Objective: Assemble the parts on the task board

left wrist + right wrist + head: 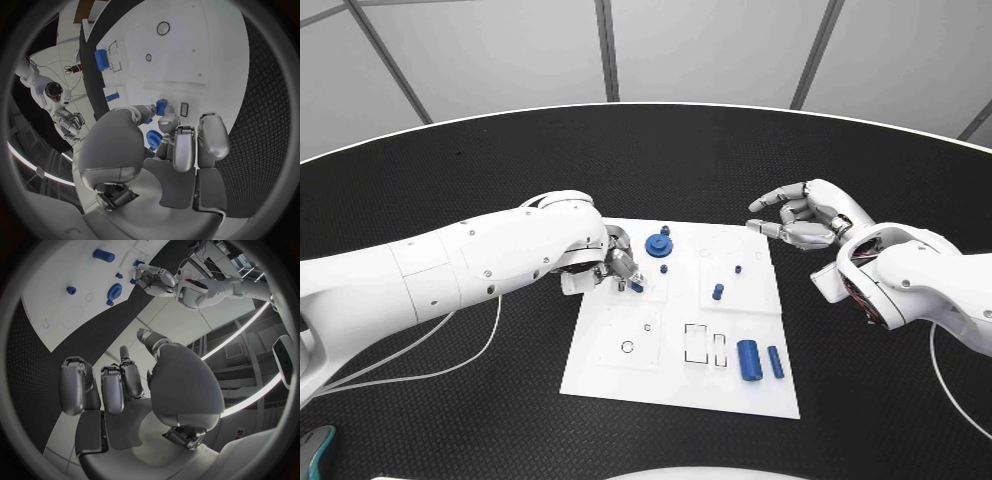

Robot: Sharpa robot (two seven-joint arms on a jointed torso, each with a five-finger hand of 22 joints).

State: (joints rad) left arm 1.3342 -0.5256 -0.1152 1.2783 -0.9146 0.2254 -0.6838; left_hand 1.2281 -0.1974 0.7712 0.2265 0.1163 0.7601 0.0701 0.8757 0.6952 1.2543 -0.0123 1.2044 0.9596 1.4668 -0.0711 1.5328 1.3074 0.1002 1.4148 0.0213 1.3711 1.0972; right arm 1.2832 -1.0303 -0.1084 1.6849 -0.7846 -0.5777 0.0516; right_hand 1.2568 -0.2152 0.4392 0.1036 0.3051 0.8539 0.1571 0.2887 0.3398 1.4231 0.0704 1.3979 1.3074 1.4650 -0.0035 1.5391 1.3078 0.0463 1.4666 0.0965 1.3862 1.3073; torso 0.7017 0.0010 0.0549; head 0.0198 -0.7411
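Note:
The white task board (678,375) lies mid-table. My left hand (600,262) is over its upper left part and pinches a small blue part (635,287) between thumb and fingers; the left wrist view shows that part (161,106) at the fingertips, just above the board. A blue gear (659,245) stands on the board right beside that hand. My right hand (805,217) hovers off the board's upper right corner, fingers loosely bent and apart, holding nothing. In the right wrist view this hand (125,385) is away from the board (56,315).
Small blue pegs (718,292) stand in the board's upper right section. Two blue cylinders (749,358) lie side by side near its lower right corner, next to rectangular slots (695,342). Black table (473,420) surrounds the board.

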